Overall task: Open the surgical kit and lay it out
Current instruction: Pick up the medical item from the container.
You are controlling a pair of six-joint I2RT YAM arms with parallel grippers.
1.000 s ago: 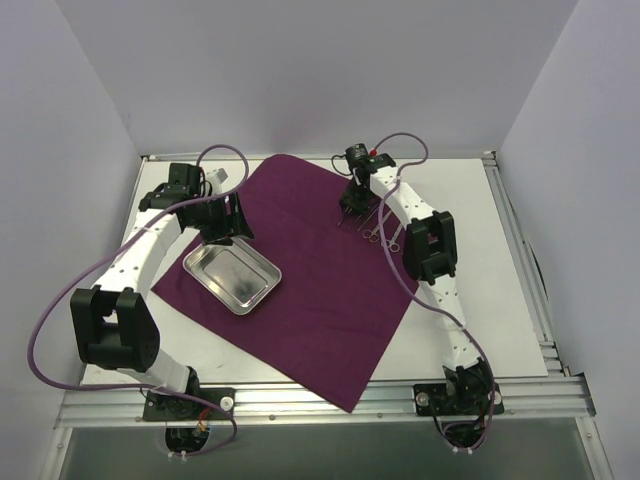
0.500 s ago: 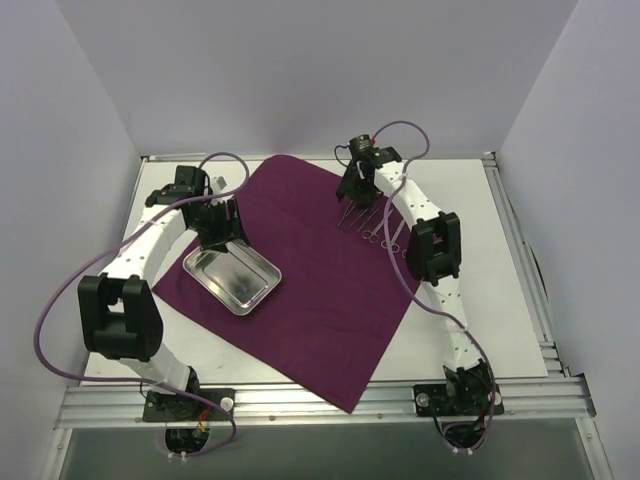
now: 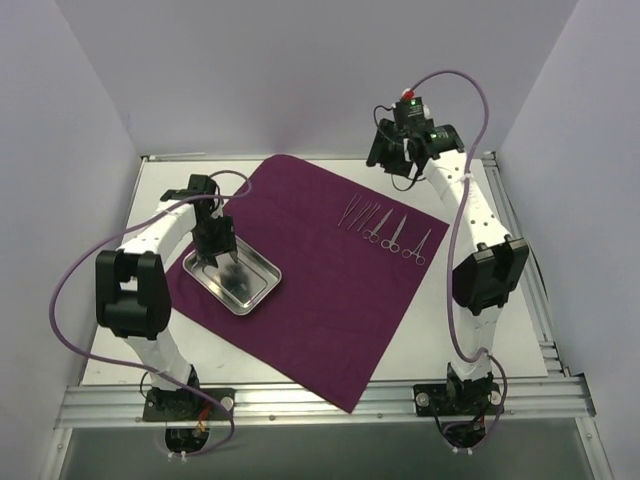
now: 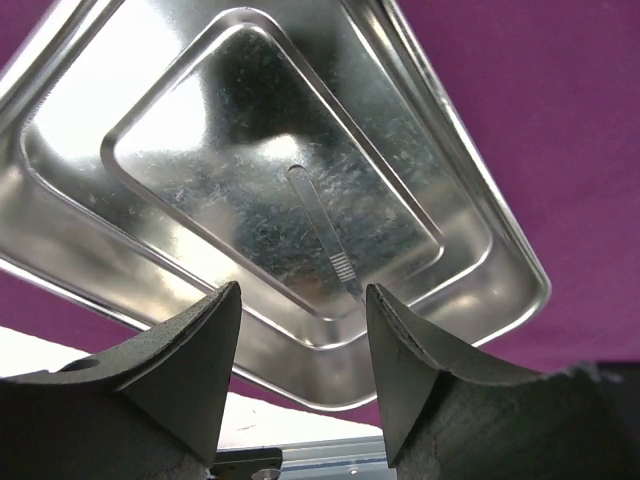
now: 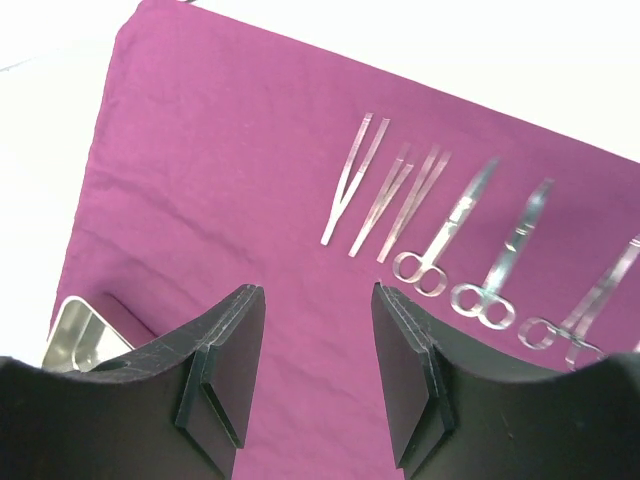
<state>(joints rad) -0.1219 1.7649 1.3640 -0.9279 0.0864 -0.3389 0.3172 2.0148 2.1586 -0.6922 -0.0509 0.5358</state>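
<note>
Nurse: Cloth and tray, where are they?
Tech: The dark magenta-purple cloth wrap lies spread flat on the white table. The shiny rectangular steel tray with rounded corners sits on its left part, and a thin flat metal handle lies inside the tray.
Nurse: Instruments?
Tech: The small thin metal instruments lie in a row on the cloth's far right part. Straight tweezers are on the left and ring-handled ones on the right, all well apart from the tray.
Nurse: And the grippers?
Tech: The left gripper hangs just over the tray, jaws apart, nothing between them. The right gripper is raised above the table's far edge, beyond the instruments, its jaws also apart and empty.
</note>
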